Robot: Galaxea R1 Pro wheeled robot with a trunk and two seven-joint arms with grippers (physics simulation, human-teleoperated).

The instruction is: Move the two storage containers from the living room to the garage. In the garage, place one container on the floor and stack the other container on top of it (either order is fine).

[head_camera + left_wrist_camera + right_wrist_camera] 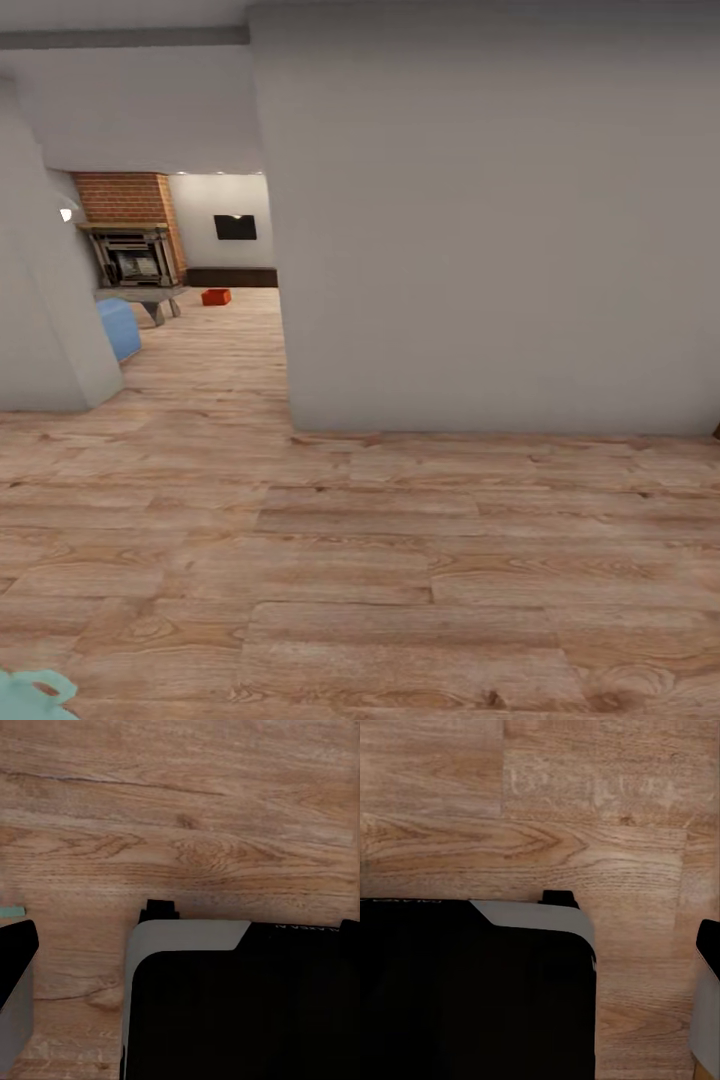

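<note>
From the head view, a broad white wall [500, 220] blocks most of the way ahead, and past its left edge the light wood plank floor [360, 560] runs on into the living room, where one small orange-red rectangular storage container [216, 296] sits on the planks well off, near the red brick fireplace [128, 235] and beyond a blue sofa corner [120, 328]. Both wrist views look down on wood planks and the robot's black-and-grey base [240, 1005], and whether either gripper is spread or pressed together cannot be told.
</note>
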